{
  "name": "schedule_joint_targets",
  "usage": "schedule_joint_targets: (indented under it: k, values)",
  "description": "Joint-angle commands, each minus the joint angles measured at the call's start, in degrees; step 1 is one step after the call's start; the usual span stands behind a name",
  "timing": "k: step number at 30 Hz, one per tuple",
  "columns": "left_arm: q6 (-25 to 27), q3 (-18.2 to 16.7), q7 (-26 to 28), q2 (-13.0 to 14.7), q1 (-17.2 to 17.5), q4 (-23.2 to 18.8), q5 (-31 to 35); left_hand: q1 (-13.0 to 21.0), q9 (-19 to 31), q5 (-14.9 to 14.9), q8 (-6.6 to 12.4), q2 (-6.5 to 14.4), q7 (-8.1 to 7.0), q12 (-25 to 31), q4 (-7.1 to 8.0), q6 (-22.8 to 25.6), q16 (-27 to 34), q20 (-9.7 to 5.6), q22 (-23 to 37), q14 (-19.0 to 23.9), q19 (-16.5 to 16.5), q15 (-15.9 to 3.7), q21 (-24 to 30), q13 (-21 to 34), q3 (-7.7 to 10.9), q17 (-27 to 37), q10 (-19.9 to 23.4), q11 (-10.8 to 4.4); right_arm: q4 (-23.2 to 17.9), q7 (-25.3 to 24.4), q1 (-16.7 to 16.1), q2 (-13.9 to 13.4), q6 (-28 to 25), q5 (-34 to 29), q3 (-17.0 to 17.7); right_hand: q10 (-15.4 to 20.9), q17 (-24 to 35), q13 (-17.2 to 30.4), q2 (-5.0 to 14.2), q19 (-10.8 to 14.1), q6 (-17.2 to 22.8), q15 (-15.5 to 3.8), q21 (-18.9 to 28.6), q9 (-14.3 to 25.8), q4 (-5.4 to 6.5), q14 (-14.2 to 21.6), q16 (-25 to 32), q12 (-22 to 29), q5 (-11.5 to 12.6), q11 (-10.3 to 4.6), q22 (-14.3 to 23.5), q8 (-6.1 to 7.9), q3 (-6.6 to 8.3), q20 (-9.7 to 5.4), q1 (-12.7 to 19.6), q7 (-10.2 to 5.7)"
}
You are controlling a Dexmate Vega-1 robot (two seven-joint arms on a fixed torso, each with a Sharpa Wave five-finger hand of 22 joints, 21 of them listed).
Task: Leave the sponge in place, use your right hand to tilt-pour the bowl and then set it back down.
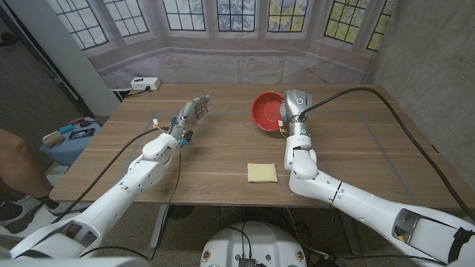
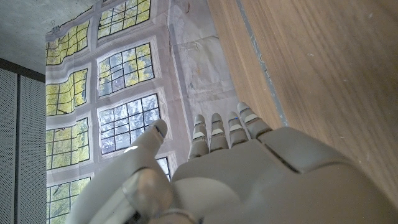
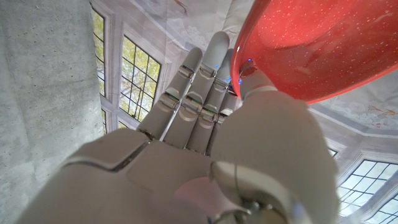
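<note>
The right side of the glossy red plastic bowl [image 1: 266, 111] is hidden behind the grey right hand in the head view, so the hand's grip cannot be read there. In the right wrist view the bowl [image 3: 311, 50] is cut off by the picture's edge; only part of its rim, wall and inside shows. The fingertips [image 3: 214, 46] pass behind the rim. Whether the bowl touches the wooden table [image 1: 223, 148] cannot be told. The thumb side of the grey left hand [image 2: 249, 174] is blurred.
</note>
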Motion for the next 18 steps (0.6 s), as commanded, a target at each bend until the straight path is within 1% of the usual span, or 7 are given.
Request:
schedule_joint_targets:
  k: [1,2,7,18]
  values:
    - [0.3,0.0,-0.4,-0.2,-0.3,0.6,-0.4,0.3,0.3,0.3,0.01,-0.3,-0.16,0.0,-0.24,0.5,-0.1,-0.12,0.3,0.3,0.5,0.23,0.0,0.2,0.0,0.1,0.4,-0.1,3.2,0.7,0.2,-0.5,1.3,-3.9,-0.4,0.0,0.2,-0.1,1.18,-0.2,0.1,-0.71,0.3,0.1,0.26,0.1,-0.3,0.1,0.3,-0.03,0.0,0.11,-0.16,-3.06,1.5,-0.29]
    - [0.3,0.0,-0.4,-0.2,-0.3,0.7,-0.3,0.3,0.3,0.3,0.02,-0.3,-0.17,0.0,-0.25,0.5,-0.1,-0.08,0.3,0.3,0.4,0.23,-0.1,0.2,0.01,0.1,0.3,-0.09,3.6,0.6,0.3,-0.5,1.4,-4.3,-0.4,-0.1,0.3,0.0,1.21,-0.2,0.1,-0.72,0.4,0.1,0.26,0.1,-0.4,0.1,0.3,0.18,0.0,0.12,-0.17,-3.02,1.6,-0.26]
    - [0.4,0.1,-0.9,-0.3,-0.7,1.2,-0.5,0.2,0.3,0.3,0.02,-0.2,-0.18,-0.1,-0.19,0.6,-0.1,-0.13,0.3,0.3,0.4,0.23,-0.1,0.2,0.01,0.1,0.4,-0.07,5.0,-0.8,0.4,-0.2,2.0,-6.0,-0.3,-0.2,0.5,0.0,1.23,-0.4,0.0,-0.69,0.4,0.1,0.26,0.0,-0.7,0.0,0.3,0.07,0.0,0.07,-0.27,-2.99,1.6,-0.33]
    - [0.6,0.5,-2.0,-0.2,-1.5,1.9,-0.3,0.2,0.3,0.3,0.02,-0.3,-0.12,-0.1,-0.15,0.7,-0.1,-0.08,0.3,0.3,0.4,0.18,-0.1,0.2,0.03,0.1,0.4,-0.01,6.6,-4.3,0.2,0.9,2.6,-8.1,1.1,-0.6,0.9,0.4,1.39,-1.0,-0.3,-0.71,0.6,0.3,0.31,-0.3,-1.4,0.0,0.4,0.05,-0.1,0.01,-0.48,-3.21,1.7,-0.47]
